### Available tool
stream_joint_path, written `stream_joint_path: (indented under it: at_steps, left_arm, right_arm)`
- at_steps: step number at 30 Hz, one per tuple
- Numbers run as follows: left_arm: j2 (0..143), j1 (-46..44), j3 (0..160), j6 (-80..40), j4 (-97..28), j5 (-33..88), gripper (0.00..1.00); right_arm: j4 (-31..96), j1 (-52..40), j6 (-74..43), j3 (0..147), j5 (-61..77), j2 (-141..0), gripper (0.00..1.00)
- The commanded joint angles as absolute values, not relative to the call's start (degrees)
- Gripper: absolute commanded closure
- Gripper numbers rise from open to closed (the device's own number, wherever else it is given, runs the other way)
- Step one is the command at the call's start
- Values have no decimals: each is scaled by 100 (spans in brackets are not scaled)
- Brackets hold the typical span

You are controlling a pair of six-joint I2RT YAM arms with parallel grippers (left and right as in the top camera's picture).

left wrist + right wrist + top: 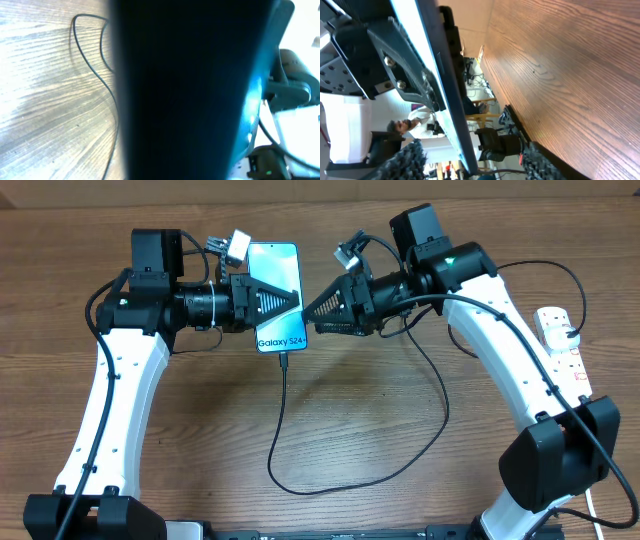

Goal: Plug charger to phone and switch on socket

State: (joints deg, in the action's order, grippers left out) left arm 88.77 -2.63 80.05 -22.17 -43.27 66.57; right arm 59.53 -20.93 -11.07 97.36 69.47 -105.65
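The phone [277, 272] has a light blue screen reading "Galaxy S24+" and is held above the table. My left gripper [272, 302] is shut on it from the left. The phone fills the left wrist view as a dark slab [190, 90] and hides the fingers. My right gripper [308, 312] is open, and in the right wrist view [472, 156] the phone's edge [442, 85] stands between its fingers. The black charger cable [278, 425] meets the phone's lower edge and loops over the table; it also shows in the left wrist view [95, 75]. The white socket [560, 340] lies at the far right.
The right arm's white link [510, 360] crosses in front of the socket and hides part of it. Arm bases stand at the front left [70, 515] and front right [555, 460]. The wooden table [360, 410] carries the cable loop in the middle.
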Motion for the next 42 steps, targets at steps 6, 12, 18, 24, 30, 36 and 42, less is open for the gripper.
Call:
stream_joint_path:
  at_steps: [6,12,18,24,30,36,42]
  left_arm:
    - [8770,-281,8075,-3098,-4202,7126,96]
    - [8770,-259,8075,-3505,-3660,7505,96]
    - [8770,-259,8073,-3734,-3367,7505,96]
    - [8770,-259,8075,-3699,-3358,7317,95]
    - [8770,-259,8073,-3463,-3363,6751,53]
    - [8770,-259,8075,-3251,-3468,5920,37]
    - [8770,-259,8073,-2965,-4355,3872,32]
  right_arm:
    - [5308,-2471,-1173,9830,6973,-10512,53]
    - [4753,-2469,-1529,9830,7461,-10512,65]
    - [4604,-2469,-1673,9830,7564,-10512,87]
    - [4497,-2469,-1673,9830,7553,-10512,96]
    - [4510,-2469,-1673,9830,7450,-10512,96]
    - [4941,-2432,-1671,9830,6407,-10512,96]
    - [5666,-2427,-1671,9830,4633,-10530,96]
